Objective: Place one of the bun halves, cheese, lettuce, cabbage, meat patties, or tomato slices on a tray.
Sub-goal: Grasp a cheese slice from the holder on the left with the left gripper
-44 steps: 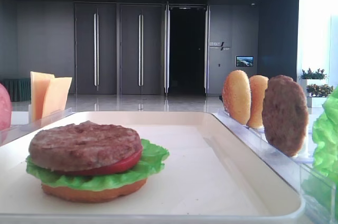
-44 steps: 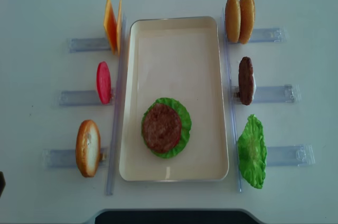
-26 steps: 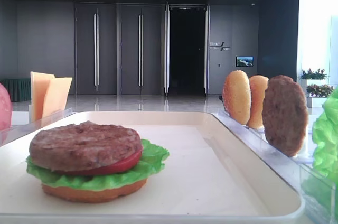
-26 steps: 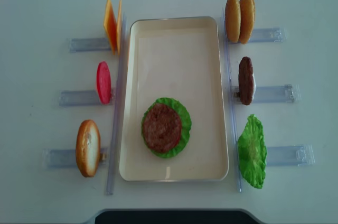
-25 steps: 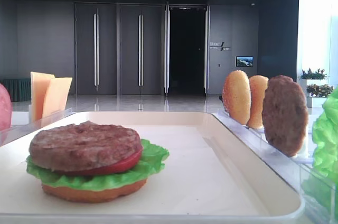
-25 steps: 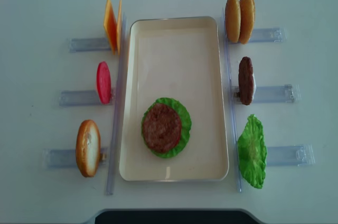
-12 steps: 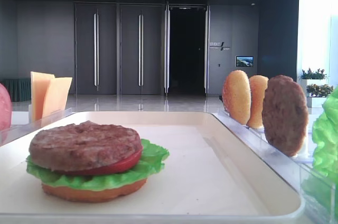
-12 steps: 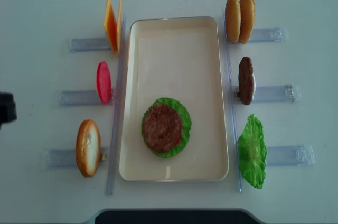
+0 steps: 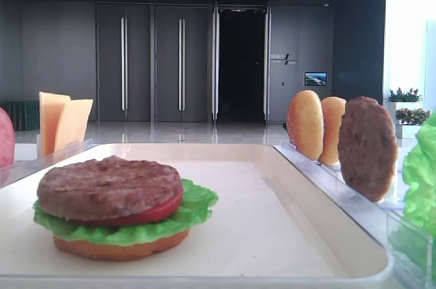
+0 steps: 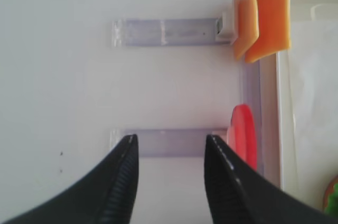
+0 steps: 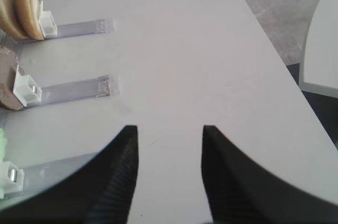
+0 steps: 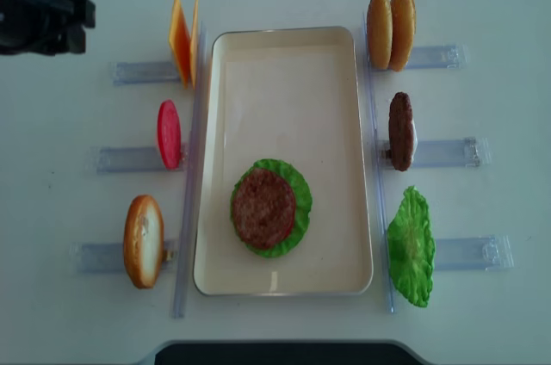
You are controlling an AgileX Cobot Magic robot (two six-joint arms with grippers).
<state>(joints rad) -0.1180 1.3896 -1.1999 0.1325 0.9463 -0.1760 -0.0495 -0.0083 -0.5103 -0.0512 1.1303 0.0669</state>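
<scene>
The two cheese slices [image 12: 182, 41] stand upright in their clear rack [image 12: 146, 72] at the far left, just beside the tray [image 12: 284, 55]. My left gripper [image 10: 168, 182] hangs over the tabletop [image 12: 69, 141] near them, jaws apart and holding nothing; half a second ago that arm showed only at the left edge, level with the tomato slice [image 12: 169, 134], and now it sits at the top-left corner. On the tray lies a stack: bun, lettuce [image 12: 297, 188], tomato, meat patty [image 12: 263, 208]. My right gripper [image 11: 168, 171] is parted and empty by the right-hand racks.
</scene>
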